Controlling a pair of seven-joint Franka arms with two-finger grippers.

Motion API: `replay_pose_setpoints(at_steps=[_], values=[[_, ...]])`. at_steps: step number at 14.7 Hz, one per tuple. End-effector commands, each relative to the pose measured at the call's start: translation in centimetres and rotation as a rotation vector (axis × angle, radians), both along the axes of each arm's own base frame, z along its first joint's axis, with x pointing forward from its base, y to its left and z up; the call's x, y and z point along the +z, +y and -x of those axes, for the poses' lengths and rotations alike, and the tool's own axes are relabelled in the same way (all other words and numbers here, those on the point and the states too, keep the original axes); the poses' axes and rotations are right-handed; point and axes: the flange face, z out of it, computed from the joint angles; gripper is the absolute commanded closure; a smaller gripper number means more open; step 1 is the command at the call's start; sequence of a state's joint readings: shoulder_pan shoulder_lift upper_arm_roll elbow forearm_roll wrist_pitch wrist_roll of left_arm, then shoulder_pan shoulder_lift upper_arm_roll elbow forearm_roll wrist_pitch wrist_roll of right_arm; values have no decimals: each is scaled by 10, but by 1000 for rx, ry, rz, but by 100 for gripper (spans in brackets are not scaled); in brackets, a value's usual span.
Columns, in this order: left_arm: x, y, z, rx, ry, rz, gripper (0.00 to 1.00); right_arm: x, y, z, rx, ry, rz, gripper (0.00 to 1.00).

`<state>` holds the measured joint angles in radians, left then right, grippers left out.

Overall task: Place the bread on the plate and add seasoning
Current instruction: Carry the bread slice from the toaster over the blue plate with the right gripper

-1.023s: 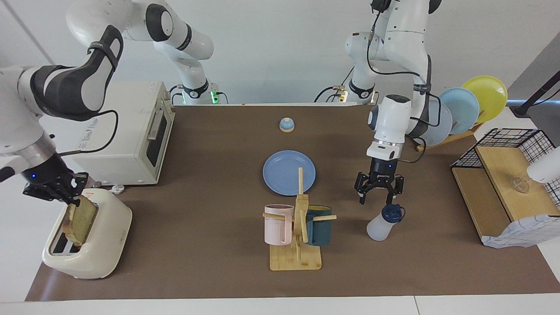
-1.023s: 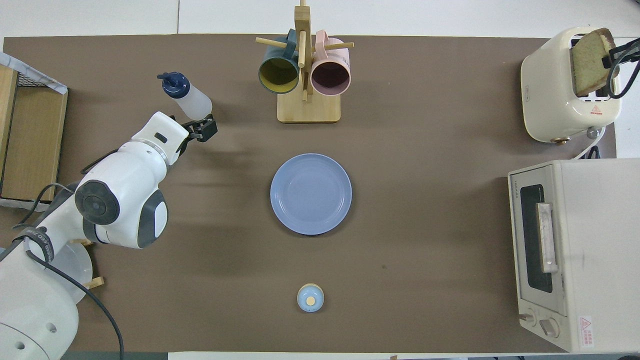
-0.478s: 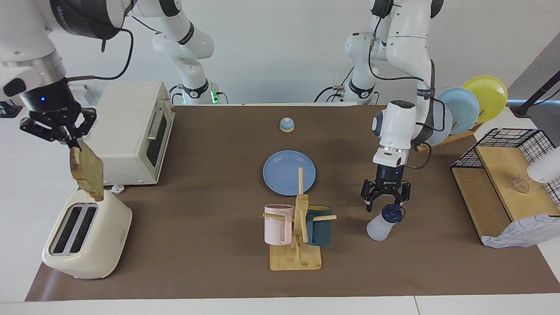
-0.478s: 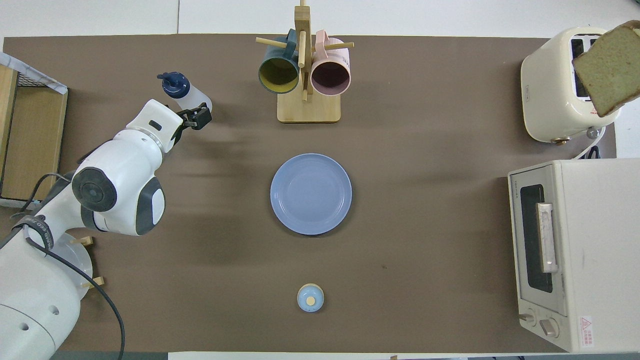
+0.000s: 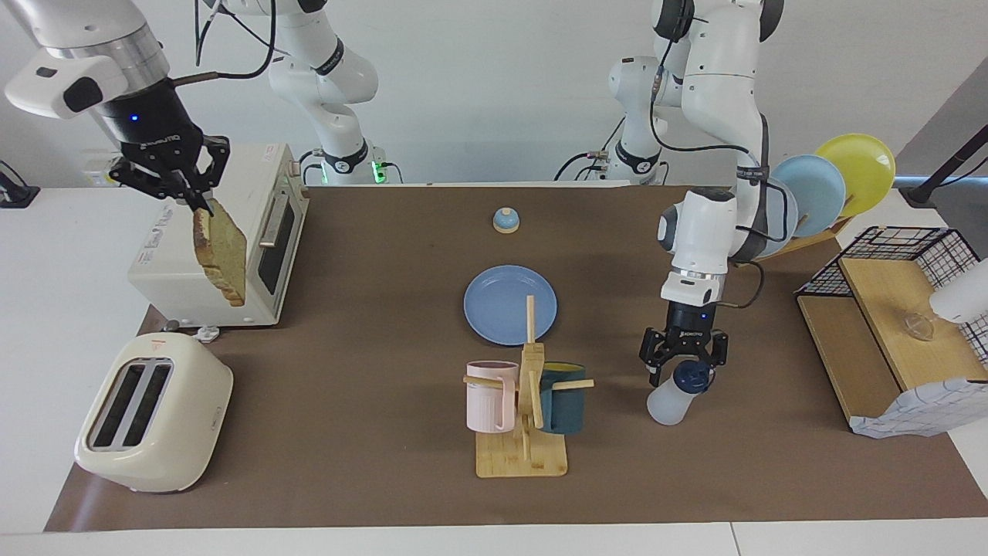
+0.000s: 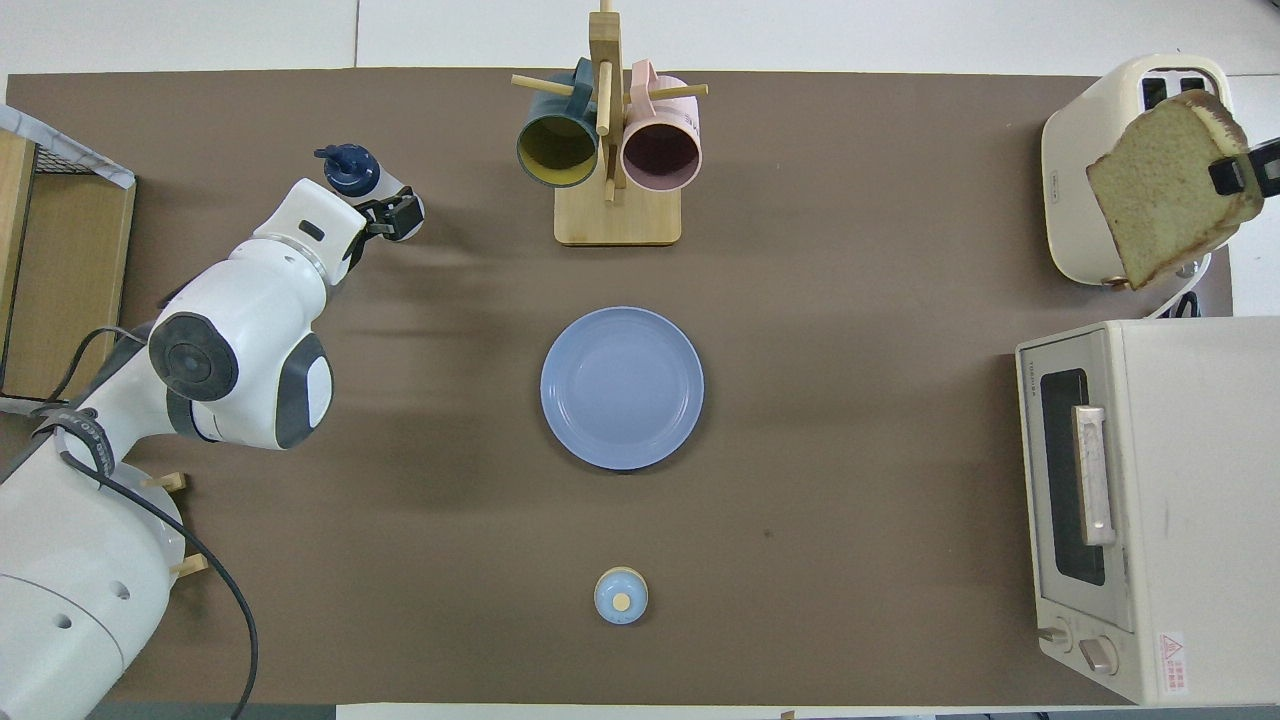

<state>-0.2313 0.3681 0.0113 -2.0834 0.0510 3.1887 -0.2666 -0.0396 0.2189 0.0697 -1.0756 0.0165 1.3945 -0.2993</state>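
The bread (image 5: 221, 251) is being held pinched by the right gripper (image 5: 185, 199) above the toaster (image 5: 154, 413), clear for carrying to the plate (image 5: 509, 304). The seasoning (image 5: 678, 394), well away from the plate, is being straddled by the open left gripper (image 5: 685, 369).

A lab's mock kitchen – toaster (image 5: 153, 423), oven (image 5: 224, 235), mug stand (image 5: 523, 401) on one brown-matted table (image 5: 370, 479).

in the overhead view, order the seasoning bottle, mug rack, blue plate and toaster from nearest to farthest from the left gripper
From the left gripper:
1. Seasoning bottle, right under it.
2. Mug rack, mid-table, farther from the robots than the plate. Plate is close to call.
3. Blue plate, table's middle.
4. Toaster, at the right arm's end.
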Motion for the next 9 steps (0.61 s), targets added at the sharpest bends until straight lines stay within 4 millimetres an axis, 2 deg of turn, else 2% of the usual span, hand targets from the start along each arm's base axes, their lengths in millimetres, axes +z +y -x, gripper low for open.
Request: replay_pose_setpoints(at_steps=[1,5,6,9], values=[[0,-1,-11,16,-28,11,0,-6,51,26,-97,80,-16,100],[-6,-5,-16,17,-44,19,0,-42,111,62,-168,151,-7,100],[-13,-4,-16,19,-36,18,0,-50,125,68,-168,146,-31,100],[-15,-4,-17,38,-66,40,0,-73,142,81,-217,151,-147,100]])
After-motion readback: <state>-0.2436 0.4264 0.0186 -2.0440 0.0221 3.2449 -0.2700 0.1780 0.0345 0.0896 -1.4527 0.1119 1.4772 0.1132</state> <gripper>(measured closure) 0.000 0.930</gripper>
